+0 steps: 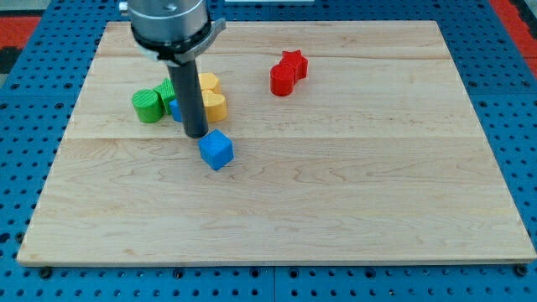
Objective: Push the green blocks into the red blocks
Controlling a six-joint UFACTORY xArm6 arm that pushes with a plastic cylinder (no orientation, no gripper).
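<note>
Green blocks point(149, 105) at counter point(336, 210) upper left, well apart from red blocks point(288, 73); my tip point(196, 134) beside yellow blocks point(213, 95), touching blue cube point(216, 150); no jaws

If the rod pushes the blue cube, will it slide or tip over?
The blue cube would probably slide: it looks squat and rests flat on the smooth wooden board. An off-centre push would likely turn it, given its flat sides. My tip is just above it in the view.
</note>
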